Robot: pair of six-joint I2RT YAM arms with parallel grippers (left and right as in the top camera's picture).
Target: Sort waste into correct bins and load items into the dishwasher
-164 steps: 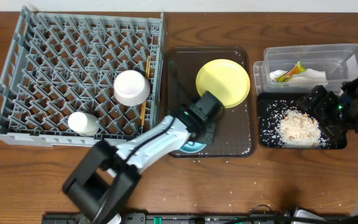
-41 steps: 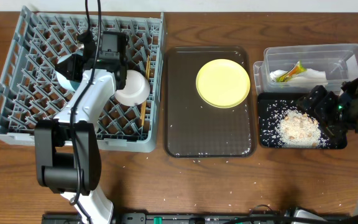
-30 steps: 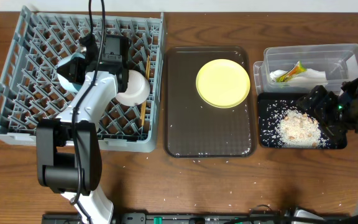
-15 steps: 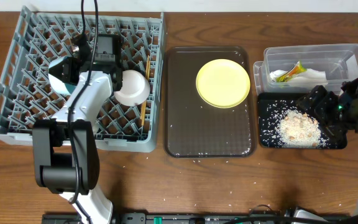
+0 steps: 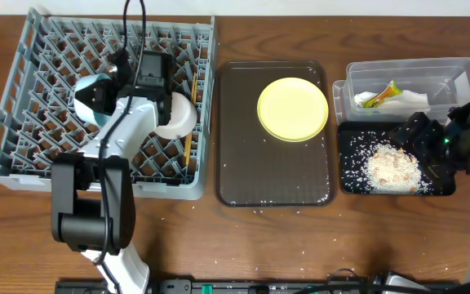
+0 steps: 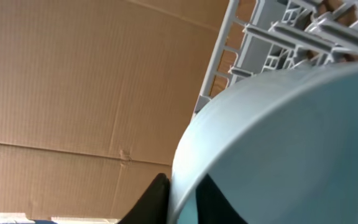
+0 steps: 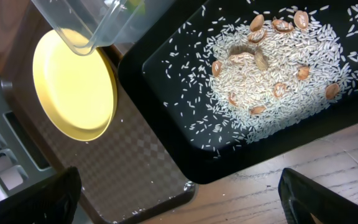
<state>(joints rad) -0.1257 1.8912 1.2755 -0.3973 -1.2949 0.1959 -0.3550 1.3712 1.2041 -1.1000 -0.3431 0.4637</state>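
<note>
The step in hand is loading the dishwasher: the left arm reaches over the grey dish rack [image 5: 47, 57] with the light blue bowl [image 5: 95, 98] carried tilted above the pegs in the rack's left half, just beside the white bowl [image 5: 179, 118] that sits among the pegs, with the wooden chopsticks [image 5: 188, 145] lying along the rack's right edge. In the left wrist view the bowl fills the lower right of the picture, its rim passing right against one dark tip of the left fingers [image 6: 155, 200], so they appear clamped on the rim, with the second tip on its other side. The next move likely calls for lowering the bowl until it leans between pegs clear of the white bowl, then parting the grip. The yellow plate [image 5: 292, 109] remains on the dark brown tray [image 5: 272, 175] and looks to be the last dish to load. The right fingers [image 7: 39, 198] stand wide apart, holding nothing, poised over the black tray [image 5: 351, 175] of rice scraps [image 5: 392, 167], with the clear tub [image 5: 455, 73] just behind it on the counter [image 5: 300, 245].
</note>
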